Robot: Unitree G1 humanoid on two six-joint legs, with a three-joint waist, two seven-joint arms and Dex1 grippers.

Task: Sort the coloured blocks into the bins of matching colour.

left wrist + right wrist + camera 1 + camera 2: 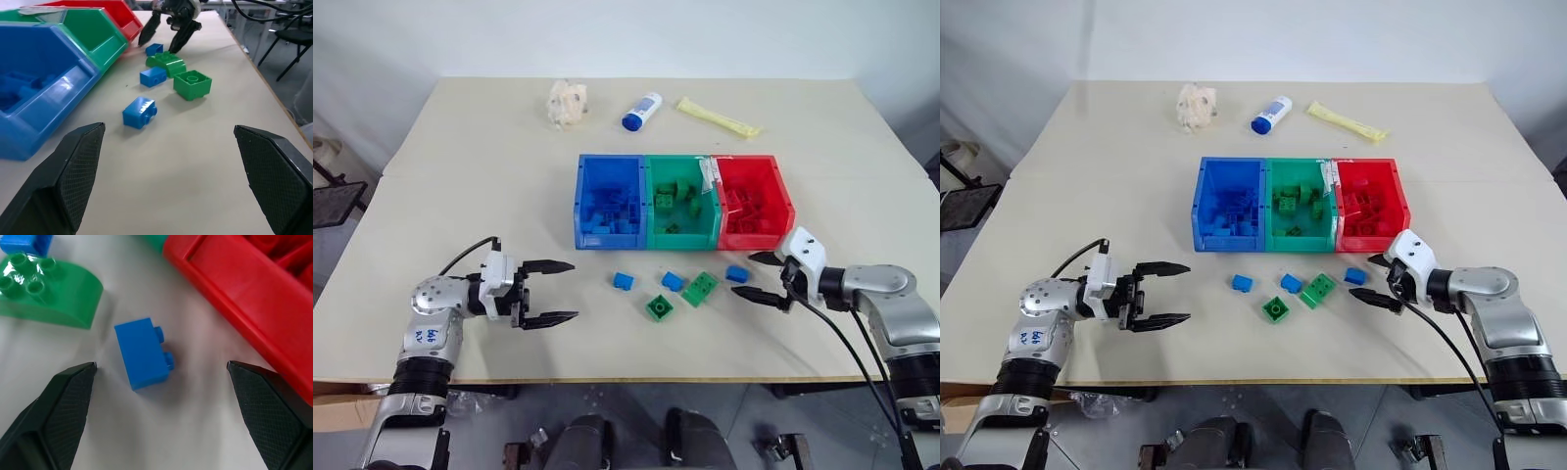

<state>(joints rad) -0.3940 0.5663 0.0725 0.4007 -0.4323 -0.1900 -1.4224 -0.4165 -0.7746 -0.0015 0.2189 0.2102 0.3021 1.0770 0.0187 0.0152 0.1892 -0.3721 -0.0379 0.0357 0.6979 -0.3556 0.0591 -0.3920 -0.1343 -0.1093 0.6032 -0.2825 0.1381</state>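
Cream-topped table (460, 196); three joined open-top plastic bins at its centre: blue bin (609, 201) on the left, green bin (681, 202) in the middle, red bin (754, 201) on the right, each holding studded bricks of its own colour.

Loose studded plastic bricks on the table just near of the bins: small blue brick (624, 282) at the left; small blue brick (673, 281) near the middle; green square brick (659, 306) nearest the table's front edge; green flat brick (700, 288) beside it on the right; small blue brick (736, 274) at the far right, near the red bin's front wall.

Left pincer (546, 292): near left of the table, fingers spread wide, empty, well apart from the bricks; right pincer (762, 276): fingers spread, pointing at the rightmost blue brick, which lies between them, not touching.

Far side of the table: crumpled pale wrapper (568, 102); white blue-capped bottle (642, 111) lying down; yellow sachet (718, 117).
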